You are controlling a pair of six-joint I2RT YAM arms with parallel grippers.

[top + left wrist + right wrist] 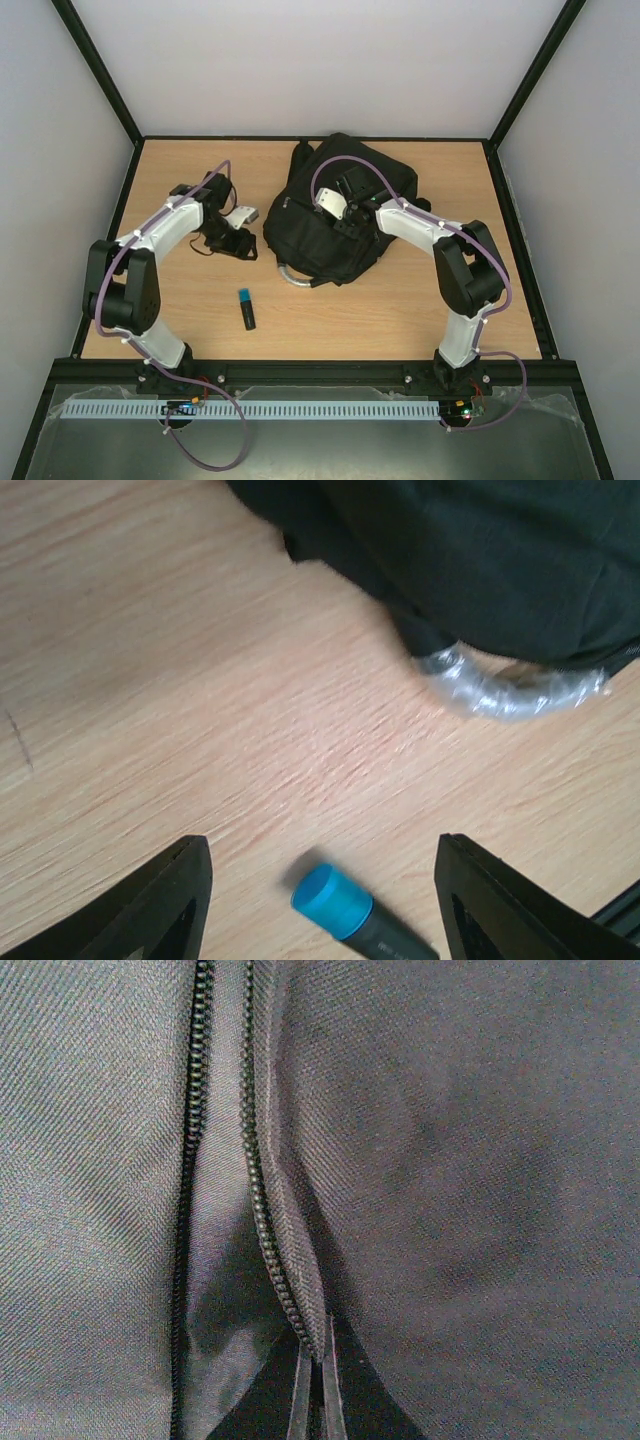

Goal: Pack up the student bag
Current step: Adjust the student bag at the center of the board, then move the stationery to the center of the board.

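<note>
The student bag (pixel 325 220), a large black backpack, lies at the middle of the table with its grey loop handle (pixel 290 275) toward the near side. My right gripper (pixel 340 212) rests on top of it. In the right wrist view the right gripper (pixel 318 1365) is shut on the fabric edge of the open zip (pixel 262 1210). My left gripper (pixel 233 243) is open and empty, just left of the bag. In the left wrist view its fingers (pixel 165 905) stand wide apart above a dark marker with a blue cap (pixel 335 905). The bag (pixel 480 560) and its loop handle (pixel 510 692) lie beyond.
The marker (pixel 246 309) lies on the wooden table (pixel 420 310) in front of the bag, nearer the left arm. Grey walls and a black frame close in the table on three sides.
</note>
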